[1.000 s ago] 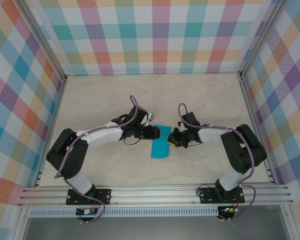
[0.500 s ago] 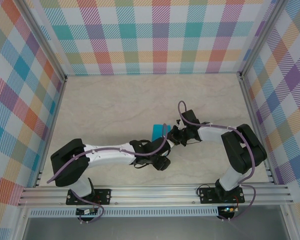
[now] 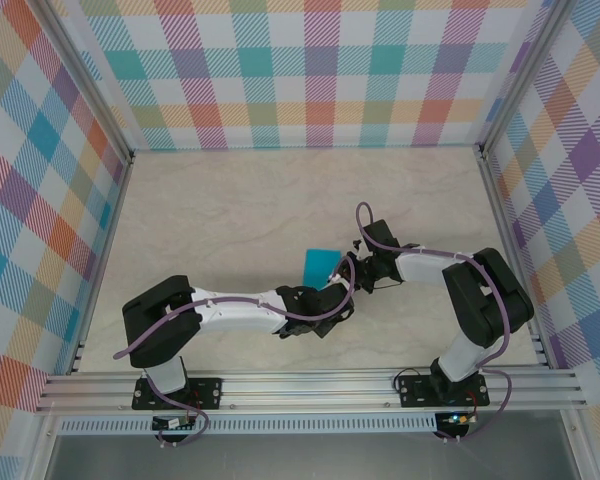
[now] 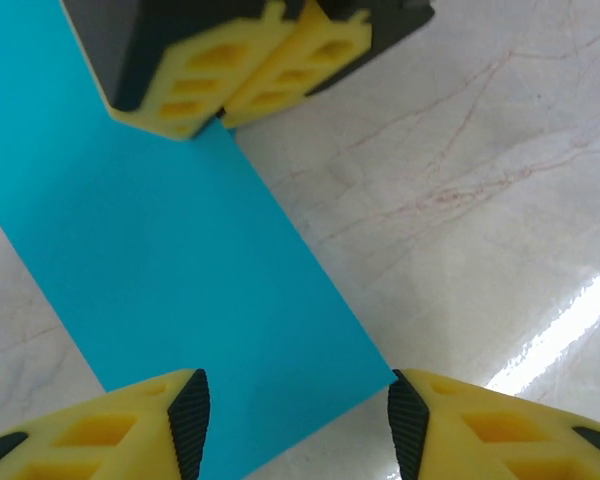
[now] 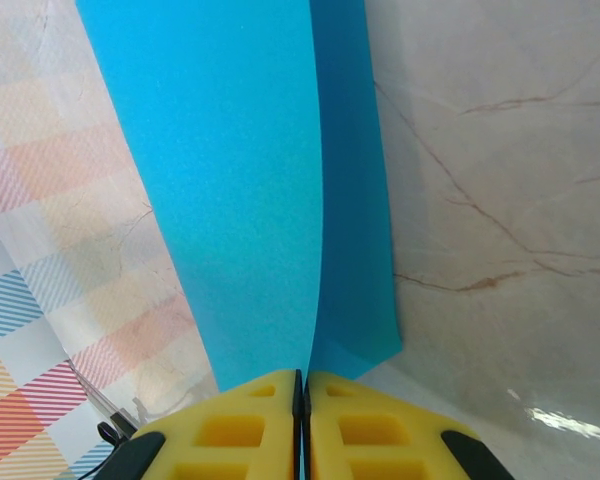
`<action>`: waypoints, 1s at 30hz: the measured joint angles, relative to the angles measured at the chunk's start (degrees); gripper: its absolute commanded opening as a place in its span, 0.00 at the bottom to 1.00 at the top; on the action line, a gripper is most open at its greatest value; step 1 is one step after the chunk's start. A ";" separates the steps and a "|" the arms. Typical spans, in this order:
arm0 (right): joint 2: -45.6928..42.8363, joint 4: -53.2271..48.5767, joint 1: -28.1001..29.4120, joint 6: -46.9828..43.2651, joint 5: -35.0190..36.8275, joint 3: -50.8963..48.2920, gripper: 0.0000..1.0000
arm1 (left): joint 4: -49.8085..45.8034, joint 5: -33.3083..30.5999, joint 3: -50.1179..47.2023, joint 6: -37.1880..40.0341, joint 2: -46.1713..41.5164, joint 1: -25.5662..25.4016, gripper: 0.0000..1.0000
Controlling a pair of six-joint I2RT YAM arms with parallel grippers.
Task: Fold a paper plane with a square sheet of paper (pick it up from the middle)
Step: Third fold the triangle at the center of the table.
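Pinching one square sheet of paper (image 5: 240,180), right claw (image 5: 302,385), left claw (image 4: 295,420) spread above it

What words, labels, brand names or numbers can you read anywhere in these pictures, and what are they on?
No text can be read anywhere.
The square sheet of paper is plain blue, unprinted.
The left hand and the right hand carry no lettering.
The table and the checked walls show pattern only.
The boards below the arm bases are too small to tell.
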 measured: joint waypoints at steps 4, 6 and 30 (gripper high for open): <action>0.00 -0.15 0.00 -0.09 0.00 0.00 0.11 | 0.33 -1.44 0.46 0.04 0.00 -0.04 0.28; 0.00 -0.15 0.00 -0.17 0.00 0.00 0.11 | 0.46 -1.90 0.48 0.15 0.00 -0.11 0.20; -4.37 -9.27 -0.44 -4.59 6.36 1.86 0.36 | 4.90 16.57 -2.89 -2.84 -4.92 9.70 0.00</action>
